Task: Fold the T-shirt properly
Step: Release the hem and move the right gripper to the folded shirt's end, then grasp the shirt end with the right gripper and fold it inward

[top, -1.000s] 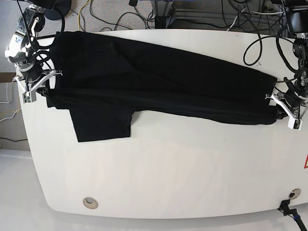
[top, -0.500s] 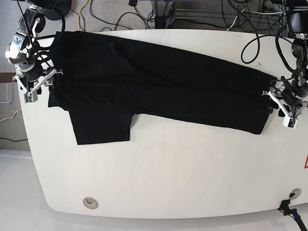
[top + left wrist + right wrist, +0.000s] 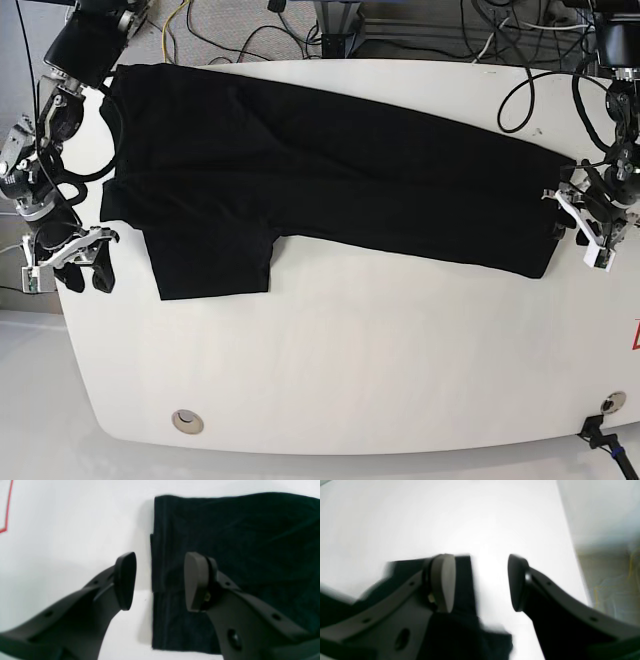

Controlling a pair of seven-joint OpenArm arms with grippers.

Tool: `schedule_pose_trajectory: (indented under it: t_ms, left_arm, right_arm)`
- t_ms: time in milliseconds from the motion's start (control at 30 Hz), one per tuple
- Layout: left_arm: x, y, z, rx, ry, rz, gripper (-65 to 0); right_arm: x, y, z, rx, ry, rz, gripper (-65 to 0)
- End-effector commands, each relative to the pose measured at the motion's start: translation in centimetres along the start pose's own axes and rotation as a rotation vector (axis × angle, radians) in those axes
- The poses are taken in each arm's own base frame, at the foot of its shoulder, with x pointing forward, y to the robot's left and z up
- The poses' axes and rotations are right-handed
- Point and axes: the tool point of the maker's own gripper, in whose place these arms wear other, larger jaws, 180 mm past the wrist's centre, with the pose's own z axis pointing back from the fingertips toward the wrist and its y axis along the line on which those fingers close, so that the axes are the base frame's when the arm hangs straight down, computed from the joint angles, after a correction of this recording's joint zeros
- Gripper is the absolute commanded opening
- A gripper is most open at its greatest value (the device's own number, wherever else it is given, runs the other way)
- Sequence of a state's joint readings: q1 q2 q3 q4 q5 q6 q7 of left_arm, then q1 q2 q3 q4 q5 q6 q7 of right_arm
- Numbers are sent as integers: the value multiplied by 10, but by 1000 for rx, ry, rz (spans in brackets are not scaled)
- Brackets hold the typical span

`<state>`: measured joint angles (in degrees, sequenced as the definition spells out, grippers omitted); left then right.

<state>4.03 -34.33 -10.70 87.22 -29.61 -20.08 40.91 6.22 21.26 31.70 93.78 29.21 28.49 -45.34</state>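
T-shirt [image 3: 330,180] lying flat on tabletop [image 3: 400,350]; both arms' jaws standing apart, empty, beside its opposite ends. Print not showing.

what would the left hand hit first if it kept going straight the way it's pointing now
Probably the T-shirt: the open left hand points down at its straight edge, one fingertip over cloth, the other over bare table. Depth is unclear, so cloth and table may meet it together.

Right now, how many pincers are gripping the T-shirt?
0. The left pincer hangs open over the T-shirt's edge, nothing between its pads. The right pincer is open near the opposite end, beside a dark fold, holding nothing.
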Motion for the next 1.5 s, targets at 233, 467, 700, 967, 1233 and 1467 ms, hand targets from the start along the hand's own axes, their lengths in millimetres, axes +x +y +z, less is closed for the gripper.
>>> schedule_pose_trajectory:
  t_ms: [233, 467, 700, 967, 1233, 1467]
  left_arm:
    - [13, 8, 7, 14, -42, -15, -368]
    - [8, 7, 7, 15, -26, -12, -368]
    - [3, 7, 7, 15, -19, -9, -367]
    - [-1, 4, 4, 6, -11, 2, -360]
    - [-1, 2, 5, 1, -12, -3, -360]
    - [-2, 2, 4, 0, -9, -2, -361]
  right_arm:
    - [-23, -6, -71, 65, 92, -150, -328]
    - [-45, 16, -105, 108, 182, -139, -332]
    - [-73, 55, -123, 152, 290, -3, -403]
    - [-90, 67, -121, 177, 368, 36, -404]
    - [-70, 68, -117, 197, 351, 34, -339]
    - [-42, 76, -111, 219, 308, 67, -338]
